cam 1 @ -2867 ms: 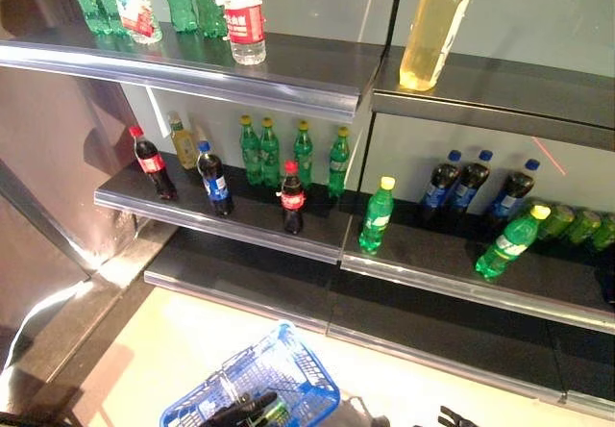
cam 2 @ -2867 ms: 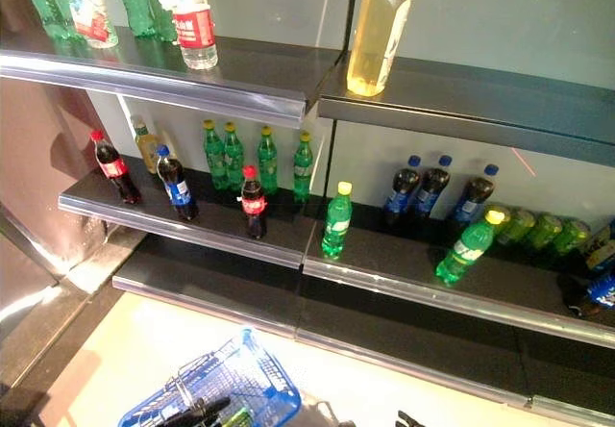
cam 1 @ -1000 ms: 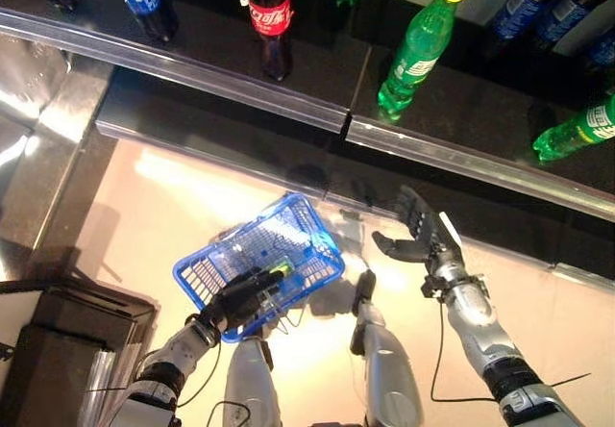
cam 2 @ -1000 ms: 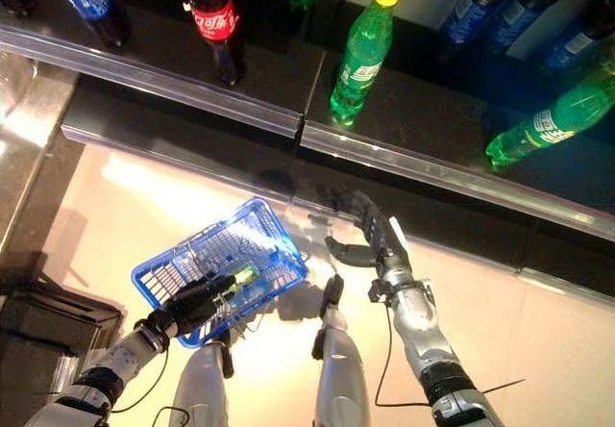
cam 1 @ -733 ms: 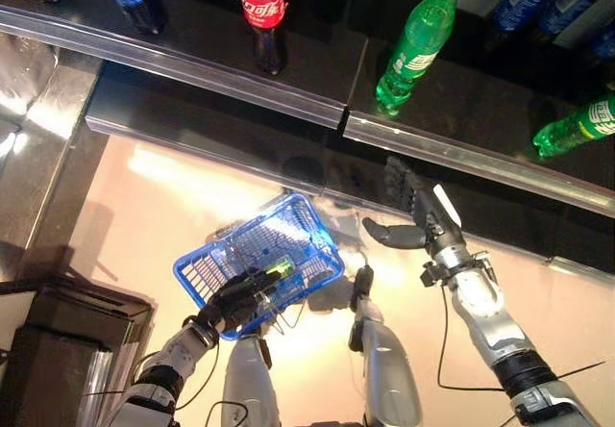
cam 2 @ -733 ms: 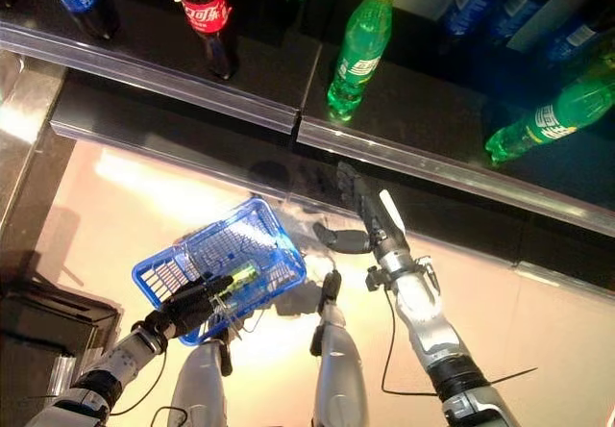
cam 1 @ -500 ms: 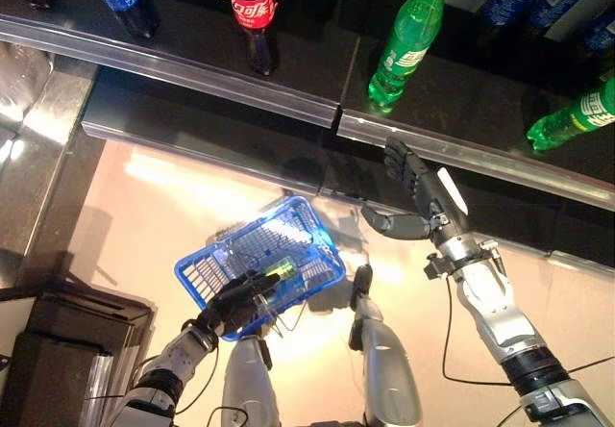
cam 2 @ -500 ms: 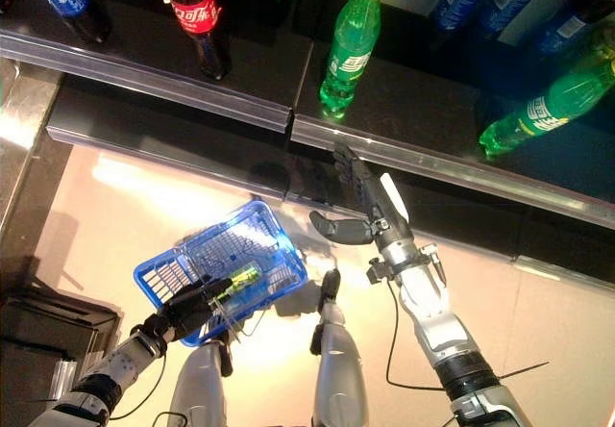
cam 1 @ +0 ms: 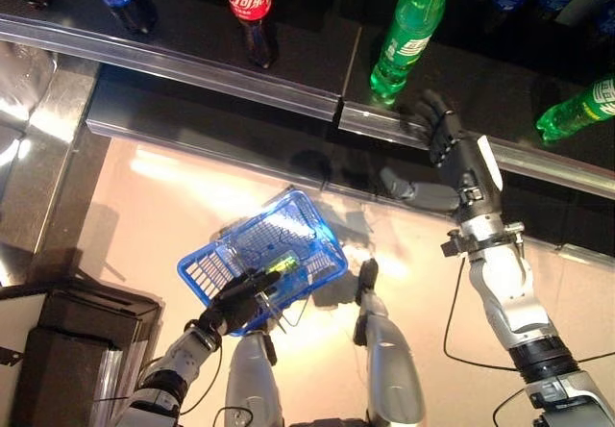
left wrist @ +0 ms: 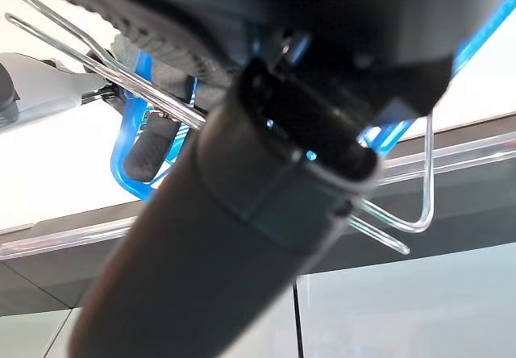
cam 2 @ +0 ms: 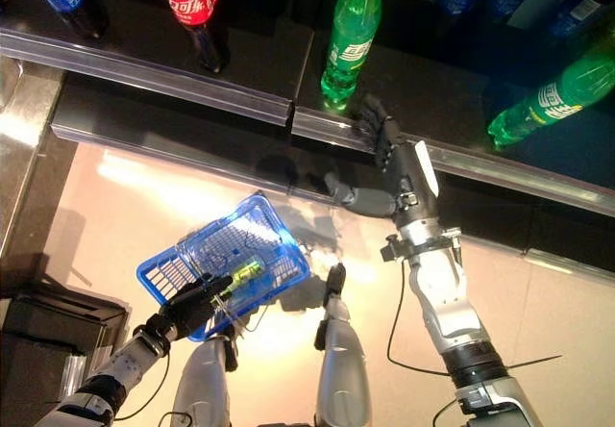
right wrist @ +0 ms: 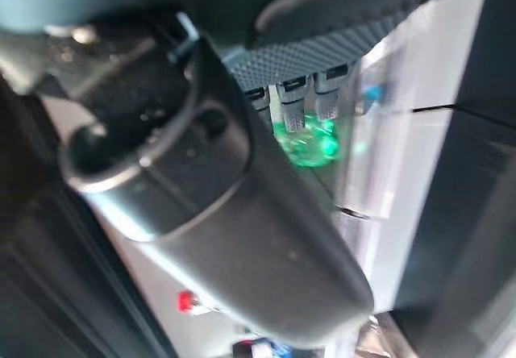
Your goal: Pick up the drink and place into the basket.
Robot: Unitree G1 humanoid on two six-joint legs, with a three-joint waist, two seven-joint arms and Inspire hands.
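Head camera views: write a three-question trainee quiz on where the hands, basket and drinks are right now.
1. True or false: the right hand is closed round the green bottle.
2. What does the left hand hold?
A. red-label cola bottle
B. blue basket
C. nothing
3. Fill in: the upright green bottle stands on the ____.

Key: 1 false, its fingers are spread just short of the bottle. 2 B, by its wire handle. 3 shelf.

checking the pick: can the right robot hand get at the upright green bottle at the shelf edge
Probably yes: the right robot hand is open at the shelf lip just below the green bottle, with nothing between them.
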